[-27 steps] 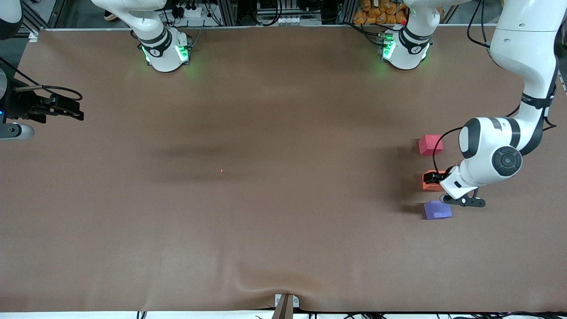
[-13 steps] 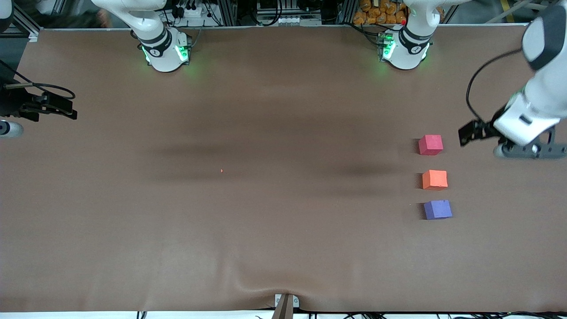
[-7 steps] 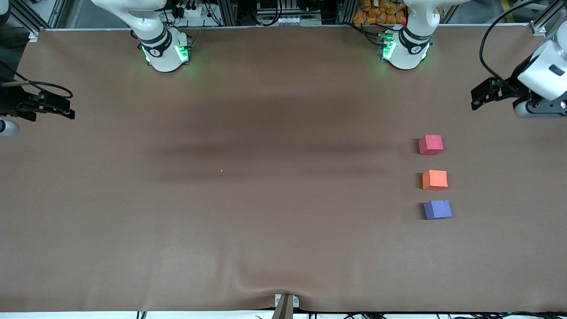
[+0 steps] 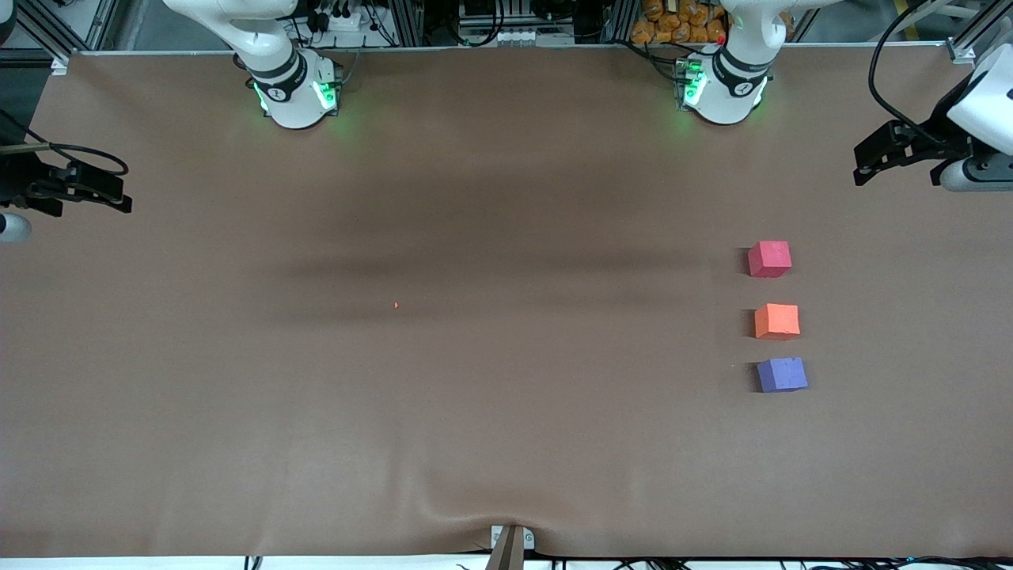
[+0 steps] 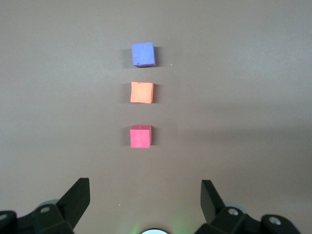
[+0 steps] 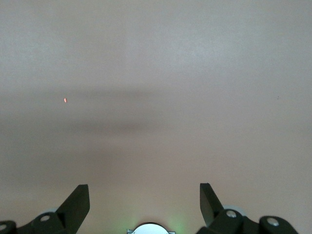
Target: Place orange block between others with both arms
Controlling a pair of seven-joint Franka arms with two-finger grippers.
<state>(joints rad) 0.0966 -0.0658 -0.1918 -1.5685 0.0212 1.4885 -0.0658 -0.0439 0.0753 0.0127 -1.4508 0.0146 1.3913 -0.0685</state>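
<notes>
Left tool [image 4: 866, 162] open, raised — right tool [image 4: 119, 195] open, waiting.

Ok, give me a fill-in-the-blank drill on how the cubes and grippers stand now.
1. The orange block sits between the pinkish-red cube and the ____ cube.
2. The cube nearest the front camera is ____.
3. The left gripper, over bare table, holds ____.
4. The right gripper has its jaws ____.

Missing words: purple-blue; purple-blue; nothing; open

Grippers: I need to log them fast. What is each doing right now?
Left gripper: open, holding nothing, over the table's left-arm end.
Right gripper: open, holding nothing, over the table's right-arm end.
</notes>
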